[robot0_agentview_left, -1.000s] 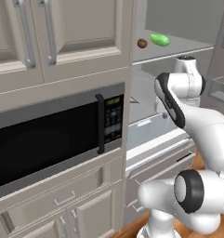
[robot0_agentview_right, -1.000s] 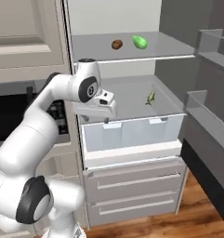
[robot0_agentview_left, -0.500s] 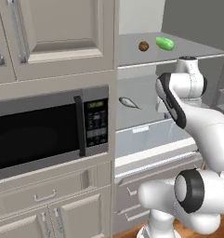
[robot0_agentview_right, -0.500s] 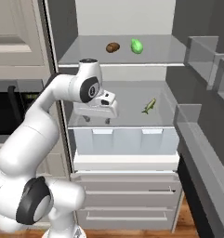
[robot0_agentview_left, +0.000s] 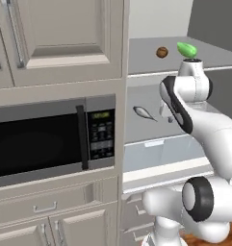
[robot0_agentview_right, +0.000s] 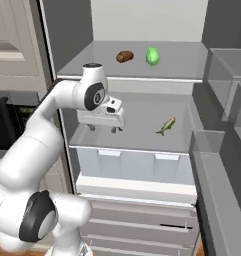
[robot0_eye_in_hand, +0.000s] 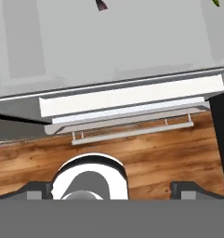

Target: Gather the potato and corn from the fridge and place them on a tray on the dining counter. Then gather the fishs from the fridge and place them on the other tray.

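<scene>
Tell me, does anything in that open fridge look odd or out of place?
Nothing looks spilled or broken. The potato and corn lie loose on the upper shelf, and a fish lies bare on the shelf below, with no plate or wrapping, which is unusual. The open gripper holds nothing.

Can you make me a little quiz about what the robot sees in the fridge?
1. True or false: the potato and the corn lie on the same shelf of the fridge.
2. Which thing lies on the shelf below them? A) a fish B) a green cup C) a blue tray
3. Fill in: the claw holds ____ right now.

Key:
1. True. They lie side by side on the top shelf, apart from each other.
2. A. A small fish lies on the middle shelf, to the right of the claw in the right base view.
3. Nothing. Its jaws are open and it hangs in front of the middle shelf.
</scene>
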Controlling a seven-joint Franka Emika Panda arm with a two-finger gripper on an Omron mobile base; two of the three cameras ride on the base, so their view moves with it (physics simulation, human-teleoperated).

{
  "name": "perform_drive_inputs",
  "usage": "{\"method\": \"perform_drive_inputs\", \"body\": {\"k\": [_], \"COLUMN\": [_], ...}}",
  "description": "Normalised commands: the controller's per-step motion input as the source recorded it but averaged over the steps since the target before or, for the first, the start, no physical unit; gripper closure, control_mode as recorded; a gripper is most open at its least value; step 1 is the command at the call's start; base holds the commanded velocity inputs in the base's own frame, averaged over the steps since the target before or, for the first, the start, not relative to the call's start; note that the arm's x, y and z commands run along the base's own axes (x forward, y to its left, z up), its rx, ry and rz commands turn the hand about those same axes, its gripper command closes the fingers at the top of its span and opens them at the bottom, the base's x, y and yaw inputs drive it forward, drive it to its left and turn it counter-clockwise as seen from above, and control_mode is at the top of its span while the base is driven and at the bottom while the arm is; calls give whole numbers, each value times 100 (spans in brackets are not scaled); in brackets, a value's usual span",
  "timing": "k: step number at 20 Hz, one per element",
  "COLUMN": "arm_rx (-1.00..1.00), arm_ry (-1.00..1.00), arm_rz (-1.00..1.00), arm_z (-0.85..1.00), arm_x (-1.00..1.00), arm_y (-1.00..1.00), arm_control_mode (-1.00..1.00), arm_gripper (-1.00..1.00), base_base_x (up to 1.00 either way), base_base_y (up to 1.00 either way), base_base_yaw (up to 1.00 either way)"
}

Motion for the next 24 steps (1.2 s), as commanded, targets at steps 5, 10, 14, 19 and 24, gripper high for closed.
{"method": "perform_drive_inputs", "body": {"k": [5,10,14,19,24], "arm_rx": [0,0,0,0,-9], "arm_ry": [0,0,0,-3,-19], "arm_rz": [0,0,0,0,-4], "arm_z": [0,0,0,4,70], "arm_x": [0,0,0,0,-1], "arm_y": [0,0,0,3,13], "arm_control_mode": [100,100,100,-100,-100], "arm_gripper": [-100,-100,-100,-100,-100], "base_base_x": [27,26,26,1,0], "base_base_y": [-55,-22,0,0,0], "base_base_yaw": [18,13,7,1,0]}}
